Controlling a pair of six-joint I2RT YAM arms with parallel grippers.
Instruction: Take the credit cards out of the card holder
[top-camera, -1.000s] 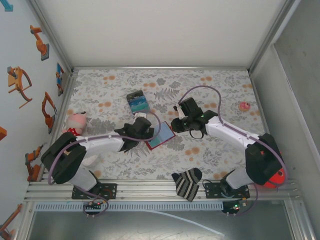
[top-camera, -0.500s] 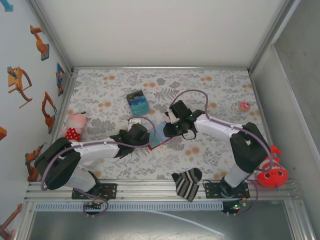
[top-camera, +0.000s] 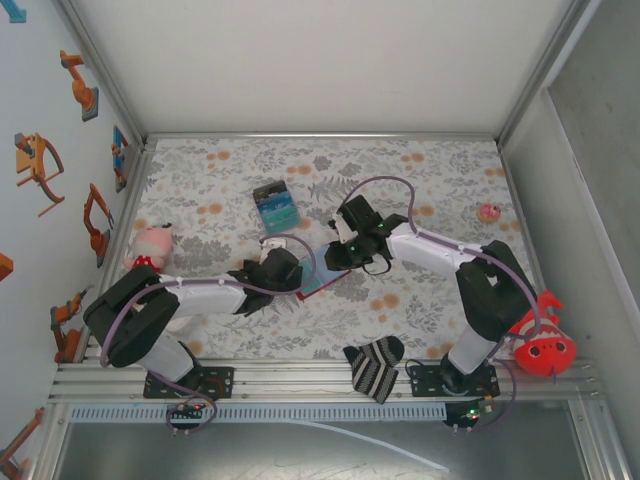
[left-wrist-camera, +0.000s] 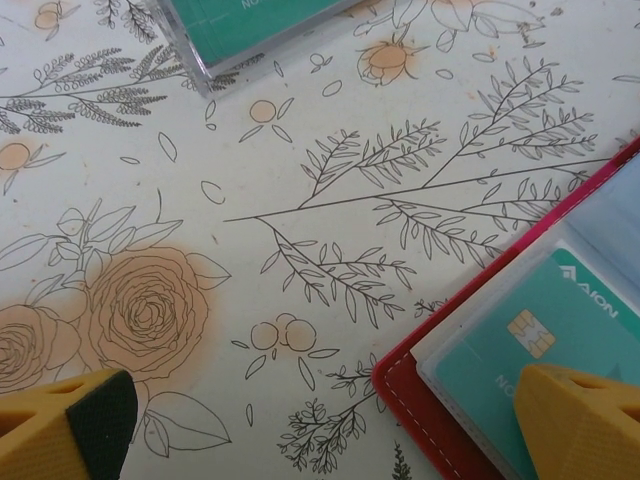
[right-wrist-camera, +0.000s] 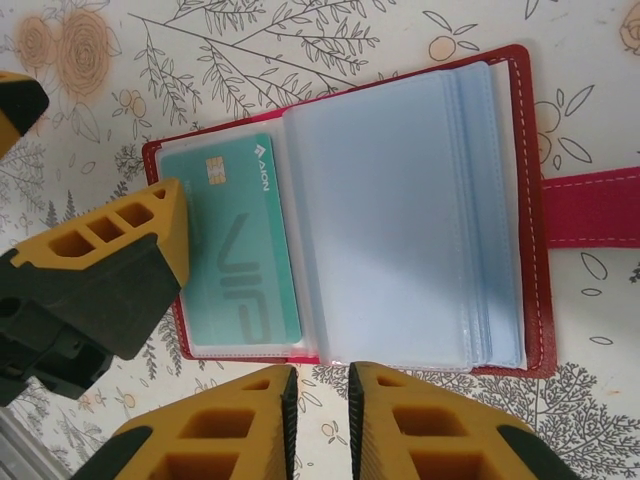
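On the table: card holder (right-wrist-camera: 400, 210) lies open, one credit card (right-wrist-camera: 235, 240) apparently still sleeved.
Left gripper (left-wrist-camera: 330, 420): fingers spread wide.
Right gripper (right-wrist-camera: 318, 400): fingers nearly together, pinching nothing.

The card holder (right-wrist-camera: 420, 215) is a small red wallet lying open and flat on the flowered table (top-camera: 420, 190), near its middle. Its inside holds clear, pale blue plastic sleeves stacked like pages, edged by red leather with white stitching. A short red closing tab (right-wrist-camera: 590, 205) sticks straight out from one long side and lies flat on the table. A teal credit card (right-wrist-camera: 235, 255) with a gold chip and pale lettering sits in the sleeve on the half away from the tab, its face up. More credit cards (top-camera: 275, 203), teal and blue, lie in a small pile well apart from the wallet, farther back on the table.
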